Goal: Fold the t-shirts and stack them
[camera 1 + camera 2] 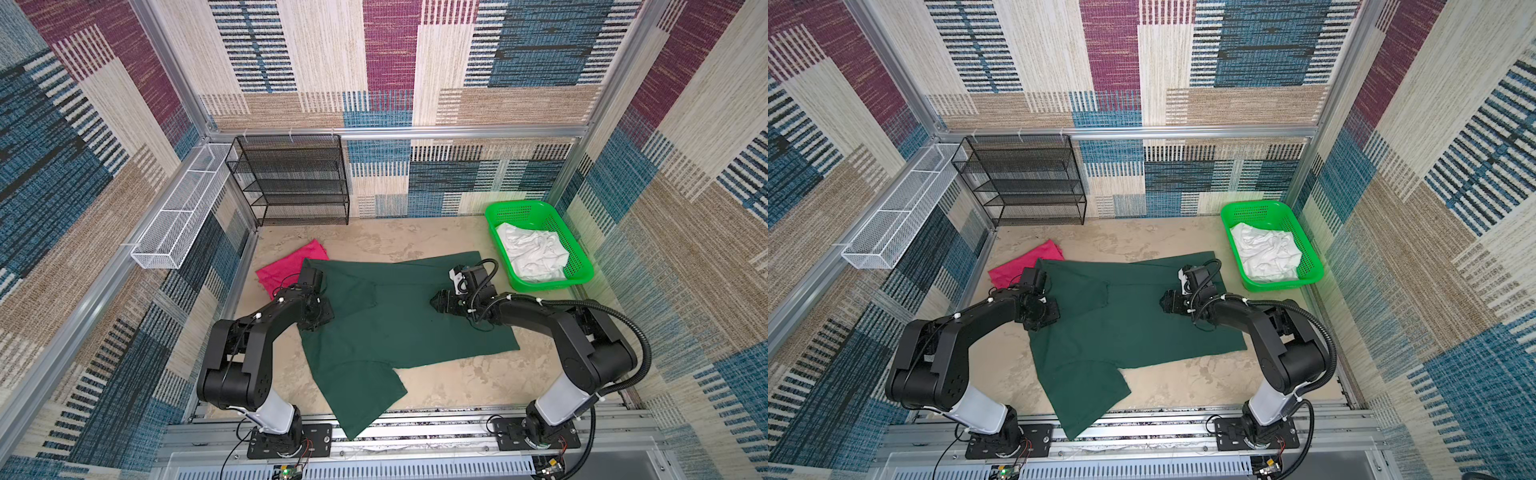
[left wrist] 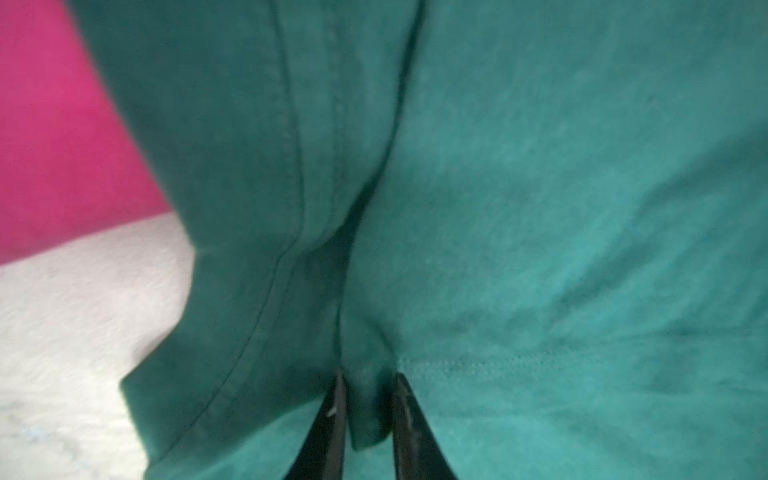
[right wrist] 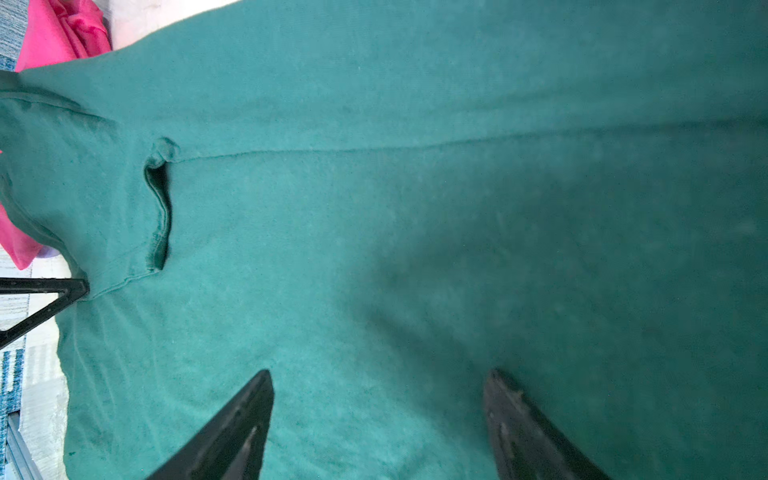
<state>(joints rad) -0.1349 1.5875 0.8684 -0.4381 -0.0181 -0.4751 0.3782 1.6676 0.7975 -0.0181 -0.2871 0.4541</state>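
Your left tool [image 2: 370,378] pinches a fold of the green shirt [image 1: 395,328]; your right tool [image 3: 379,374] hangs spread over it; the pink shirt [image 1: 286,266] lies at its corner.

Patchwork woven walls [image 1: 390,62] surround a beige floor [image 1: 457,382], black mesh shelf [image 1: 291,183].

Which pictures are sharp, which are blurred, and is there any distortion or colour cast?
Both top views: sharp, but the wide lens makes the frame posts lean outward; the green basket throws a faint green tint on the wall beside it. Left wrist view: soft all over, dark green t-shirt and pink t-shirt smeared. Right wrist view: crisper at the fold, hazy and shadowed mid-frame.
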